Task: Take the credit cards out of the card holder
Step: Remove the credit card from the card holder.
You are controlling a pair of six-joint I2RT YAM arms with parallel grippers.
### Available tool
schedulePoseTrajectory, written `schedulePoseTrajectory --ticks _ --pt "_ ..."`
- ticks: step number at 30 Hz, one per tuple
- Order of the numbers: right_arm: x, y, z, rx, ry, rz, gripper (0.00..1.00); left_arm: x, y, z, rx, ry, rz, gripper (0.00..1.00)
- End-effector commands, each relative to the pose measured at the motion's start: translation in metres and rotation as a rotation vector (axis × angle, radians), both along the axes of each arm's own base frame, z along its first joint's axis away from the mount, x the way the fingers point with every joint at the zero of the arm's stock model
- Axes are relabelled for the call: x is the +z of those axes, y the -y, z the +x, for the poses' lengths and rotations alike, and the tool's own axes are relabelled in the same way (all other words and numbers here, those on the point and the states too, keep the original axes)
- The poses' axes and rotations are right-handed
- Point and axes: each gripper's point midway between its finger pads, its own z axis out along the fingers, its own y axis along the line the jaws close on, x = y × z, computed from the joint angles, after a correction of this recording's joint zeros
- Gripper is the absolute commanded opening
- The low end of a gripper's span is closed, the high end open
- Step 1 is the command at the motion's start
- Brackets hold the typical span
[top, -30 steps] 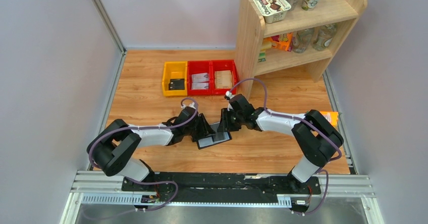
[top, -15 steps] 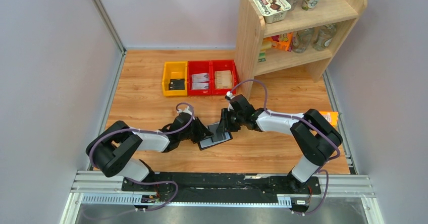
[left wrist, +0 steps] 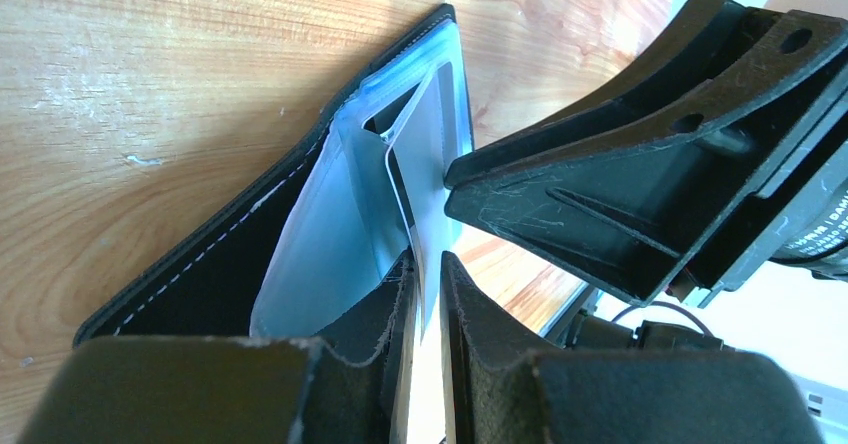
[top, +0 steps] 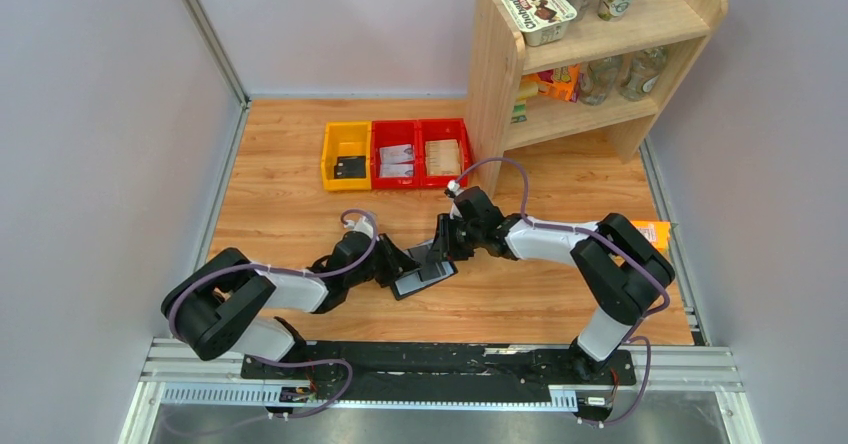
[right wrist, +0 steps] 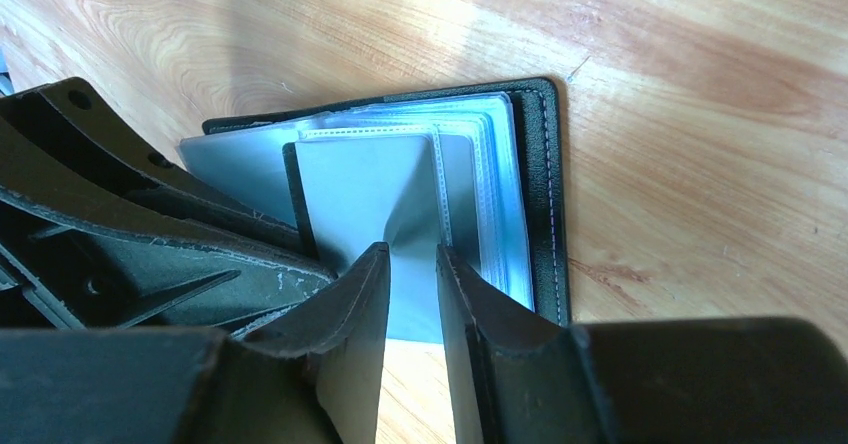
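L gripper [top: 396,265] slid back & its jaws came in to pinch a thin pale leaf [left wrist: 405,204] of the card holder [top: 419,279], open on the table [top: 300,164] btwn both arms; R gripper [top: 438,254] jaws narrow, can't tell if gripping; no credit cards out yet.

Top cam: fixed, high above & behind the arm bases, tilted down & fwd. Far off, so it takes in the whole table [top: 290,164], from the bases at bottom to the bins [top: 397,152] & shelf unit [top: 500,84] at the back.

L wrist cam: v. close & low, looks along the left gripper [left wrist: 425,264] at the card holder [left wrist: 250,264].

R wrist cam: v. close, steeper, down the right gripper [right wrist: 410,254].

Shared: card holder [top: 422,279] [right wrist: 545,184] at mid-table is in all 3. Each wrist cam also catches the other arm's fingers [left wrist: 600,204] [right wrist: 150,244].
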Motion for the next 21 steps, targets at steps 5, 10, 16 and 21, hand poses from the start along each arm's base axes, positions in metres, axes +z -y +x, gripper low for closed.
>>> schedulePoseTrajectory --ticks 5,10,16,21 --pt "-0.035 0.019 -0.009 -0.023 -0.076 -0.111 0.31 0.056 0.014 0.009 -0.011 0.155 -0.163 0.2" --pt "-0.036 0.019 -0.009 -0.029 -0.082 -0.111 0.31 0.049 0.012 0.007 -0.013 0.139 -0.144 0.14" --pt "-0.038 0.022 -0.007 -0.042 -0.087 -0.118 0.31 0.04 0.006 0.003 0.001 0.107 -0.127 0.0" --pt "-0.041 0.026 -0.006 -0.061 -0.092 -0.129 0.31 0.024 -0.007 -0.005 0.036 0.04 -0.066 0.0"
